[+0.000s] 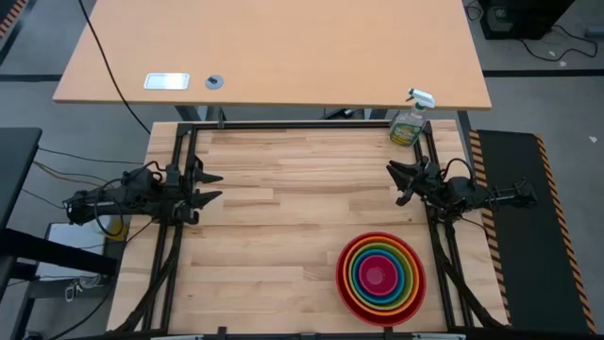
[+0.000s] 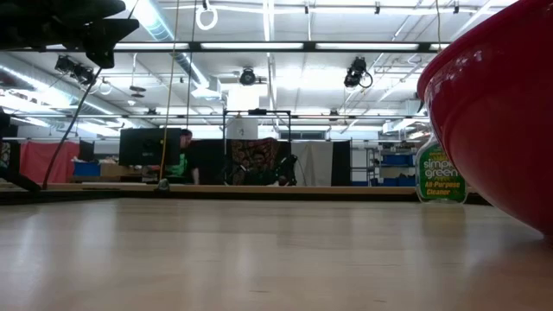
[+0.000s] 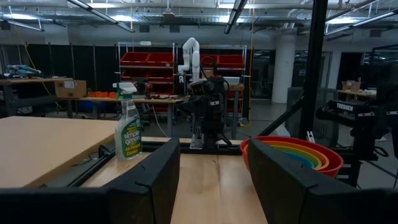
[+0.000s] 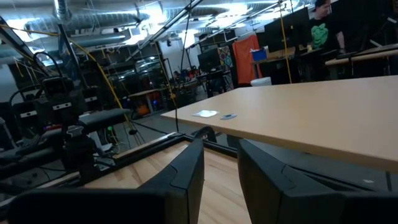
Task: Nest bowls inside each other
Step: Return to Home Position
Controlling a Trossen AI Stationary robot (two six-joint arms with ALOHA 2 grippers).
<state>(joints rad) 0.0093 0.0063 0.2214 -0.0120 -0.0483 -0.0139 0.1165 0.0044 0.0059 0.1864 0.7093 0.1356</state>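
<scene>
Several bowls (image 1: 381, 276) sit nested in one stack on the wooden table, near its right front corner: red outermost (image 1: 343, 283), then orange, lime green and blue, with pink in the middle (image 1: 378, 277). The red wall (image 2: 501, 112) fills the low view's right side, and the stack (image 3: 292, 155) also shows in the left wrist view. My left gripper (image 1: 219, 186) (image 3: 214, 149) hangs open at the table's left edge. My right gripper (image 1: 394, 184) (image 4: 221, 140) hangs at the right edge, its fingers a little apart. Neither holds anything.
A green spray bottle (image 1: 409, 123) (image 3: 129, 130) stands at the table's far right corner. Black frame rails (image 1: 179, 236) run along both sides. A second tan table (image 1: 274, 47) lies beyond the far edge. People show in the room behind (image 4: 323, 25).
</scene>
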